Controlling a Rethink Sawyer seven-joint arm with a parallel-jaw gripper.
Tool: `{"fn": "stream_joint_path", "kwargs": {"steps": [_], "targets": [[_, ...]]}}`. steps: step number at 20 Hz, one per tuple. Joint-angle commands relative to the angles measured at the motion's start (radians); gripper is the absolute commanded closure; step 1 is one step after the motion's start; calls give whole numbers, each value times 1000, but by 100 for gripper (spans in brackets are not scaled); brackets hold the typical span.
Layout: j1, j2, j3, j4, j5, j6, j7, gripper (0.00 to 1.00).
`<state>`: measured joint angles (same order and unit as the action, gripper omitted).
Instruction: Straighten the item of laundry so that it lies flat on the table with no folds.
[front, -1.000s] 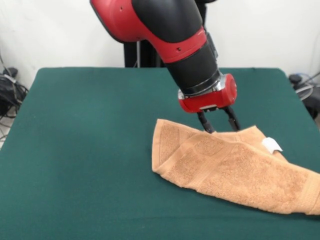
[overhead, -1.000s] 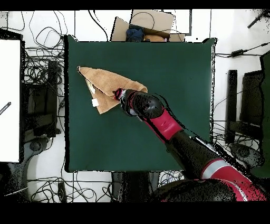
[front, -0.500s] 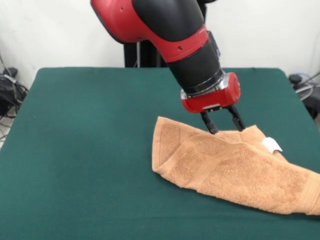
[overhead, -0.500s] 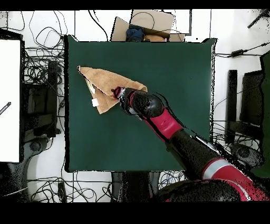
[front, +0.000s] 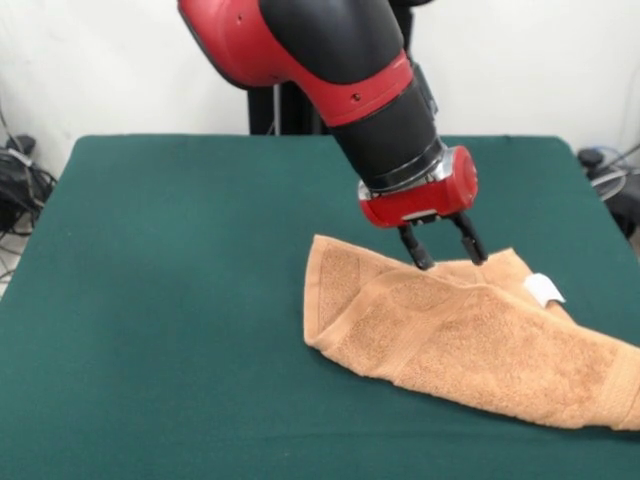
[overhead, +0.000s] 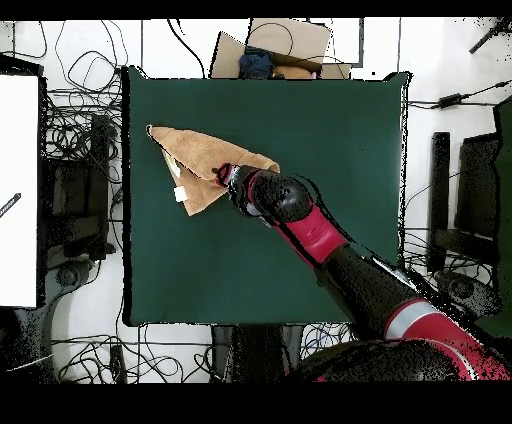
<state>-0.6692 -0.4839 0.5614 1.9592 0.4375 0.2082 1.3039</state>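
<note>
The item of laundry (front: 470, 340), an orange-tan towel, lies folded over itself on the right of the green table (front: 180, 250), with its white tag (front: 543, 290) at the far edge. Its right end reaches the picture's edge. My gripper (front: 444, 256) hangs from the red and black arm over the towel's far edge. It is open, its two dark fingertips (front: 421, 261) at the fold's top, with no cloth visibly pinched. In the overhead view the towel (overhead: 195, 155) lies at the table's (overhead: 320, 130) upper left, and the gripper (overhead: 226, 177) is at its lower edge.
The towel lies close to the table's side edge (overhead: 127, 180). Cables (overhead: 80, 130) and dark equipment surround the table on the floor. A cardboard box (overhead: 285, 45) sits beyond the top edge, and a white panel (overhead: 18, 190) stands at the left.
The gripper has shifted only slightly along the towel's far edge and stays open. The towel keeps the same folded shape.
</note>
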Motion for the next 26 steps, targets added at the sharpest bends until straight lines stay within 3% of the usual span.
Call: {"fn": "stream_joint_path", "kwargs": {"steps": [1, 26], "targets": [[37, 50, 24, -86, 56, -6, 250, 0], [80, 51, -97, -222, 74, 176, 250, 0]]}}
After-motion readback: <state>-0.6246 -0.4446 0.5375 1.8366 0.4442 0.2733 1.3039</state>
